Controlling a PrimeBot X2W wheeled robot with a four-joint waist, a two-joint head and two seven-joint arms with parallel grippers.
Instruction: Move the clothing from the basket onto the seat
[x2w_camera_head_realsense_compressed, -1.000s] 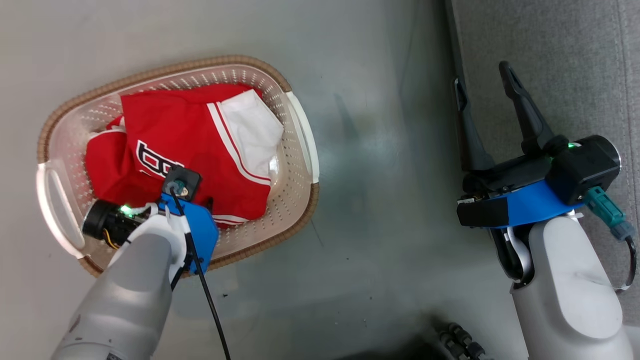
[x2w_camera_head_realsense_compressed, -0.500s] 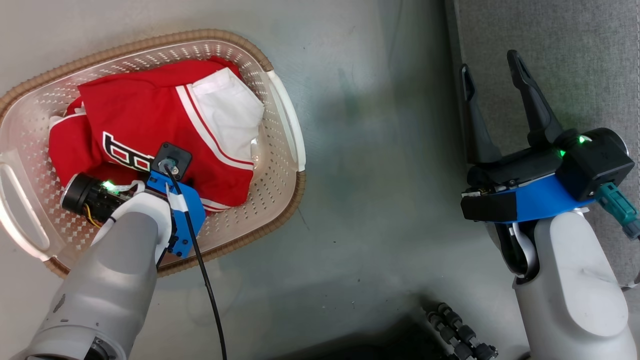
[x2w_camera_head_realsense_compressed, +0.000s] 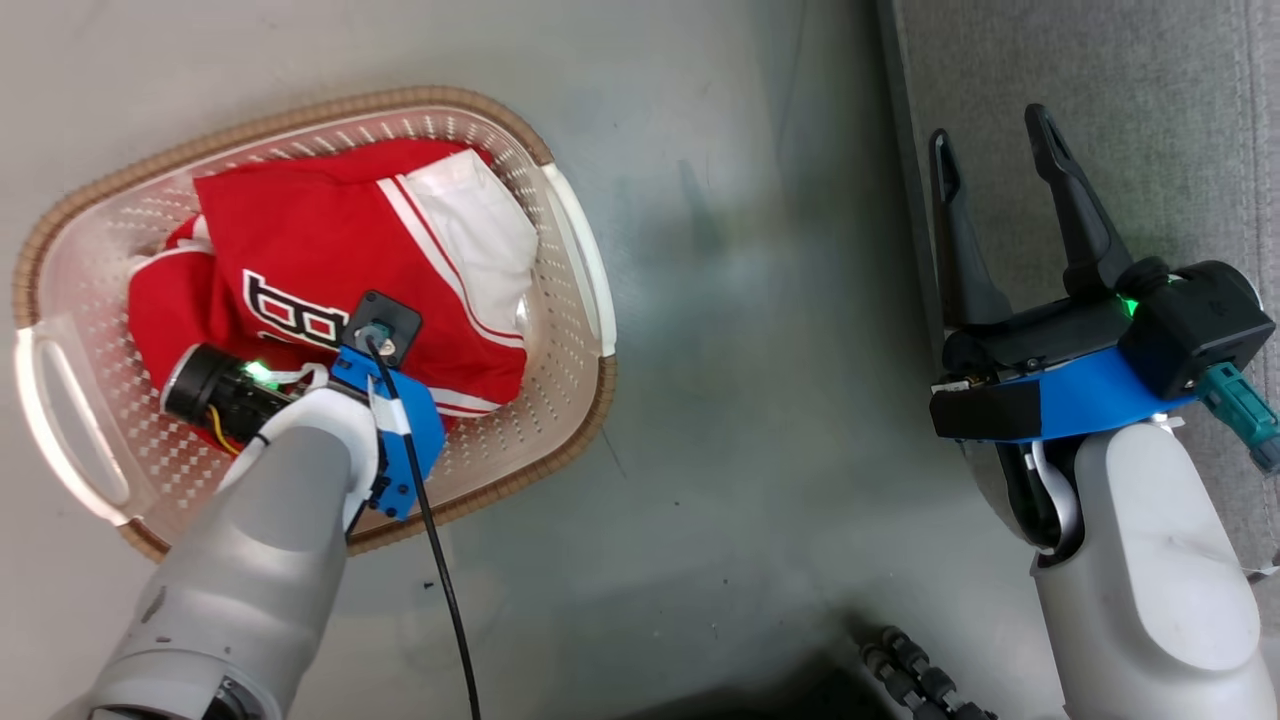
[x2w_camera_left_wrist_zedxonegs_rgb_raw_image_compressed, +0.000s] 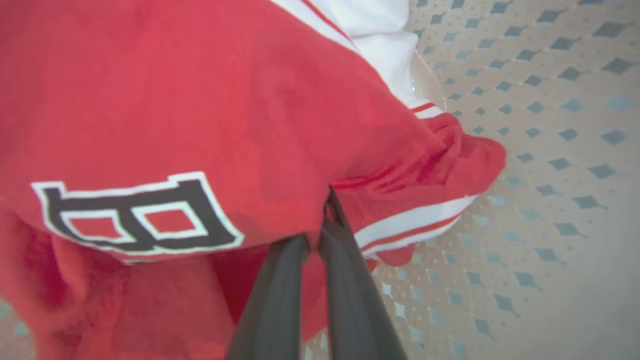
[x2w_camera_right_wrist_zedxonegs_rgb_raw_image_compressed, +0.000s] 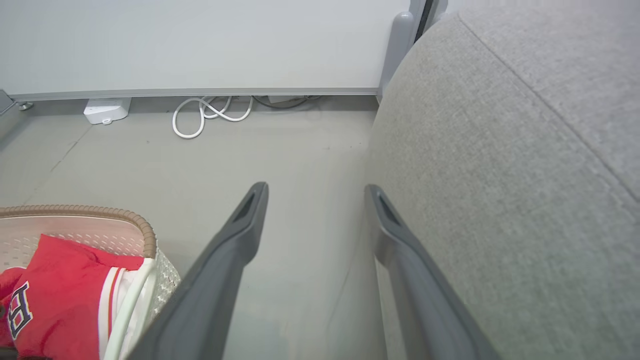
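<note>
— Red fabric in the left gripper (x2w_camera_left_wrist_zedxonegs_rgb_raw_image_compressed: 322, 225), was that right?
— Yes. In the left wrist view its jaws were clenched almost together on a fold of the jersey (x2w_camera_left_wrist_zedxonegs_rgb_raw_image_compressed: 200, 100). The fold sat just beside the black-and-white lettering (x2w_camera_left_wrist_zedxonegs_rgb_raw_image_compressed: 135, 215) and above a white stripe at the hem.
— Where was the clothing (x2w_camera_head_realsense_compressed: 340, 250)?
— In the basket (x2w_camera_head_realsense_compressed: 300, 108), which stood on the grey floor (x2w_camera_head_realsense_compressed: 760, 380). The jersey lay on top, its white panel toward the white handle (x2w_camera_head_realsense_compressed: 582, 262) on the robot's right. More red cloth (x2w_camera_head_realsense_compressed: 160, 310) showed under it at the left. The left forearm (x2w_camera_head_realsense_compressed: 270, 540) reached down over the near rim, and its black cable (x2w_camera_head_realsense_compressed: 445, 590) hung across that rim.
— And the right gripper (x2w_camera_head_realsense_compressed: 987, 130)?
— Released: its jaws stood wide apart, gripping and touching nothing, just beside the edge of the grey fabric seat (x2w_camera_head_realsense_compressed: 1120, 70).
— Anything between basket and seat?
— Bare floor; the two were well apart. In the right wrist view a white cable (x2w_camera_right_wrist_zedxonegs_rgb_raw_image_compressed: 210, 112) lay looped on the floor at the foot of the wall (x2w_camera_right_wrist_zedxonegs_rgb_raw_image_compressed: 200, 45).
</note>
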